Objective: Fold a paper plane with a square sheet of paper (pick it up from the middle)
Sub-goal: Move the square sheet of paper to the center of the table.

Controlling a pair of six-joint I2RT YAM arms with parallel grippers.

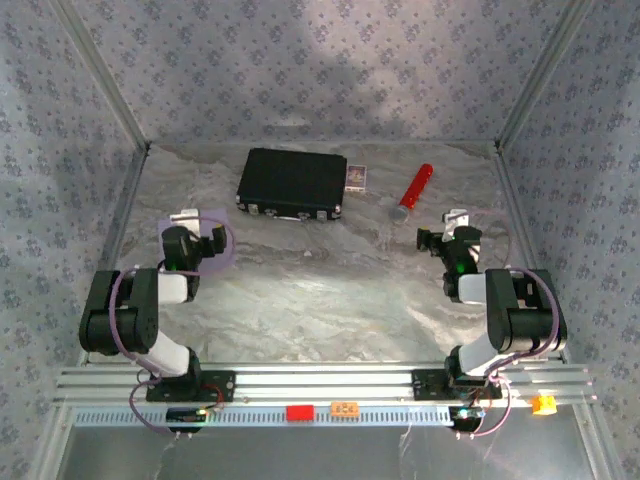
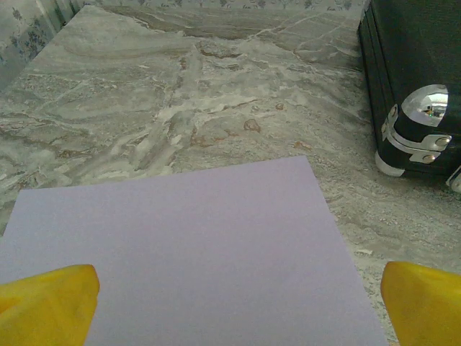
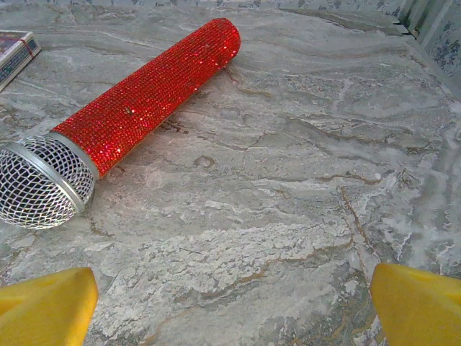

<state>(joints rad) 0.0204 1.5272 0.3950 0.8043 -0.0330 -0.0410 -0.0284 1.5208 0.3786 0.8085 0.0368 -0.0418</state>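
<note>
Pincers on both arms are standing released and grasping nothing. The left gripper is spreading its yellow fingertips wide, one on each side of the sheet's near part. The right gripper is spreading its own just as wide over bare surface.

Everything is resting on a grey marble-patterned table walled with patterned cloth. A flat black rectangular case with silver corner fittings is lying toward the far edge, left of centre. The square sheet of thin pale lilac paper is lying flat and unfolded on the left part of the table, nearer than the case and apart from it. In the overhead view the left wrist is covering much of it. Whether the fingertips are touching the paper cannot be told.

To the right of the case, a red glittering cylindrical microphone with a silver mesh head is lying on its side, its head pointing toward the near edge and slightly left. Between the case and the microphone, just beside the case's right end, a small white-and-dark card box is lying flat
</note>
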